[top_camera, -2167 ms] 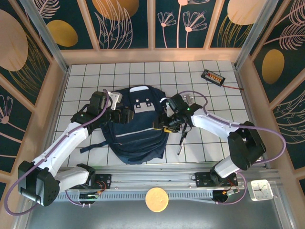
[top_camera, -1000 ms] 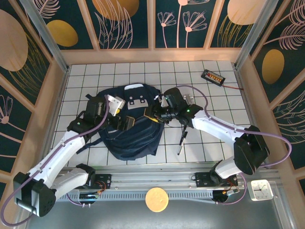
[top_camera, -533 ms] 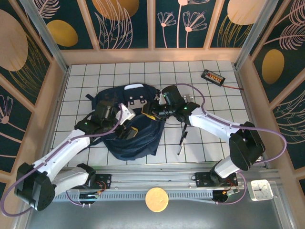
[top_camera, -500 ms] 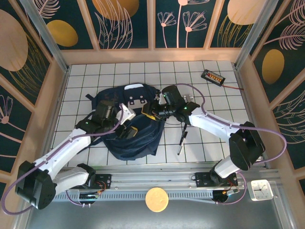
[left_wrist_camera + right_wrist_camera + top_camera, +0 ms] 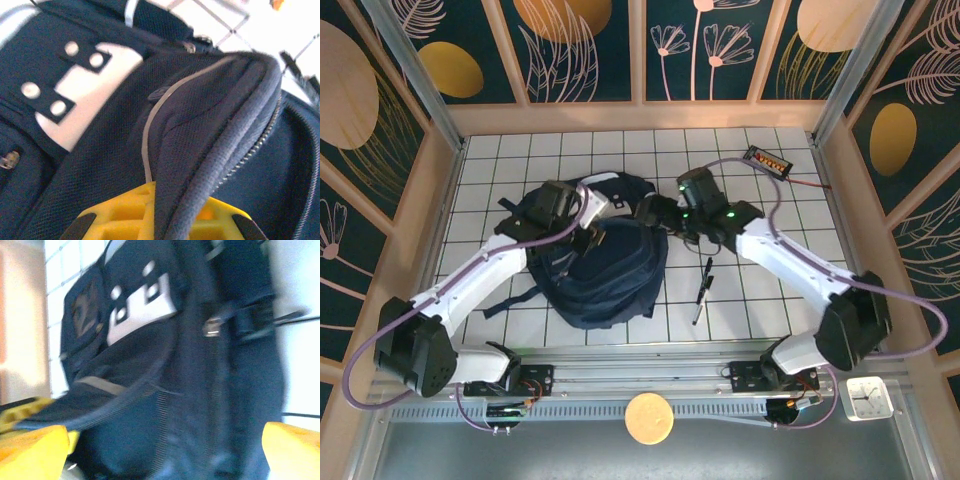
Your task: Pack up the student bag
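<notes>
Left gripper (image 5: 161,220) newly tight on student bag (image 5: 200,125) flap; right gripper (image 5: 160,450) wide before it.

Two YAM arms, white and black.
Left arm (image 5: 470,285) and right arm (image 5: 790,265): smooth white tube links between bulky black joint housings. A lilac cable (image 5: 348,385) loops loose alongside each arm and runs up to the wrist behind the fingers. Small green lights (image 5: 728,212) glow on the right arm's black housing just behind its end. Left fingers (image 5: 125,220): bright yellow moulded plastic with square pockets and black corners. Right fingers (image 5: 30,447): the same yellow.
</notes>
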{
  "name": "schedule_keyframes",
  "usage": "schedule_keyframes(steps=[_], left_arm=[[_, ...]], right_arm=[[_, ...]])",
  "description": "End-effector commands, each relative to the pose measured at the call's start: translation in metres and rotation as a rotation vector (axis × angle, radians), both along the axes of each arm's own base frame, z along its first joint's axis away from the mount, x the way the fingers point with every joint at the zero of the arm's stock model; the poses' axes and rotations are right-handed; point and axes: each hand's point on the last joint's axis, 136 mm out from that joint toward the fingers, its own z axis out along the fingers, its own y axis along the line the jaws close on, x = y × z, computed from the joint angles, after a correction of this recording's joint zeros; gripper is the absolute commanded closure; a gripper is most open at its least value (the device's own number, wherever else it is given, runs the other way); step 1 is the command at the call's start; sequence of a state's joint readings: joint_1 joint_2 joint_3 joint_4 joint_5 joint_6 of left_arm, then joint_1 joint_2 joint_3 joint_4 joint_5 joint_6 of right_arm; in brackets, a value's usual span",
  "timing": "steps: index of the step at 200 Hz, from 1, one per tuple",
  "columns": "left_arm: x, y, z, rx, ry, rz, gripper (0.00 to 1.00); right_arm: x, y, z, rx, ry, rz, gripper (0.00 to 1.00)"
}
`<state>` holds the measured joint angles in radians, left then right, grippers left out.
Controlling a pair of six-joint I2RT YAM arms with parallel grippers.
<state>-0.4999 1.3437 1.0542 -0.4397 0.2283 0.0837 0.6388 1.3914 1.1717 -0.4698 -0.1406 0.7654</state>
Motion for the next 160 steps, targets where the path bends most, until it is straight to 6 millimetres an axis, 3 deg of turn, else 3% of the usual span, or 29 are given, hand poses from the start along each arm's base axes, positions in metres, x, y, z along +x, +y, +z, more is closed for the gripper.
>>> schedule_keyframes(steps=[1,15,36,76,127,160], left_arm=[[0.035,-0.018,0.061,-0.162,-0.062,0.106,1.00],[0.048,-0.027,0.054,-0.169,-0.017,0.121,1.00],[0.062,-0.033,0.038,-0.156,0.035,0.148,1.00],[0.066,-0.032,0.033,-0.146,0.021,0.162,1.00],[0.050,-0.022,0.018,-0.121,0.041,0.160,1.00],[0.043,-0.017,0.015,-0.127,0.031,0.166,1.00]], right_arm=[[-0.006,-0.085,-0.018,-0.222,0.049,-0.143,0.01],[-0.016,-0.104,-0.037,-0.195,0.123,-0.124,0.01],[-0.045,-0.131,-0.073,-0.284,0.261,-0.161,0.13],[-0.091,-0.135,-0.122,-0.319,0.421,-0.145,0.35],[-0.097,-0.132,-0.154,-0.373,0.475,-0.115,0.59],[-0.100,-0.128,-0.171,-0.376,0.508,-0.099,0.64]])
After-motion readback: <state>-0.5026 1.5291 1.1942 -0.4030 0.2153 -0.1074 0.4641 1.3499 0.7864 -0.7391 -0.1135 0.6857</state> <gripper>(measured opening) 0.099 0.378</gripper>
